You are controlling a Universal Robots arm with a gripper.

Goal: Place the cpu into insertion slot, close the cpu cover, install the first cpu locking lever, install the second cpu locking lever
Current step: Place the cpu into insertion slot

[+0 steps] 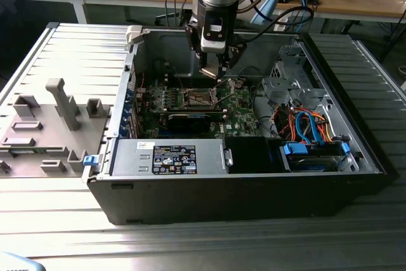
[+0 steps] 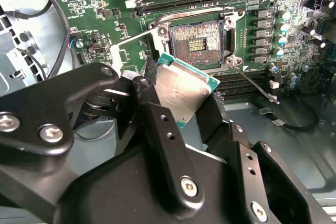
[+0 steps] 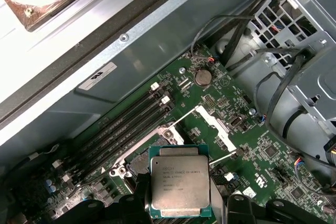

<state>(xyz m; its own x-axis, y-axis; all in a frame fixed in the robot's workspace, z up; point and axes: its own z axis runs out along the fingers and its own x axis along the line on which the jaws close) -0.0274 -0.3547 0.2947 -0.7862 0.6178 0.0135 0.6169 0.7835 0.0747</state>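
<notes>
1. Located the gripper [image 1: 217, 75] inside the open computer case [image 1: 254, 188], above the green motherboard [image 1: 244, 103].
2. Confirmed the jaws clenched on the cpu [image 2: 184, 90], with black fingers [image 2: 163, 135] pressed against two opposite edges.
3. Noted the cpu's silvery metal top facing away from the board in the first wrist view.
4. Found the cpu held off the board, close beside the insertion slot [image 2: 198, 43], not seated.
5. Found the slot uncovered, with its dark centre exposed.
6. Noted the cpu cover [image 3: 211, 118] swung up, clear of the slot.

Much of the insertion slot [image 3: 140, 162] behind the cpu [image 3: 177, 186]
</notes>
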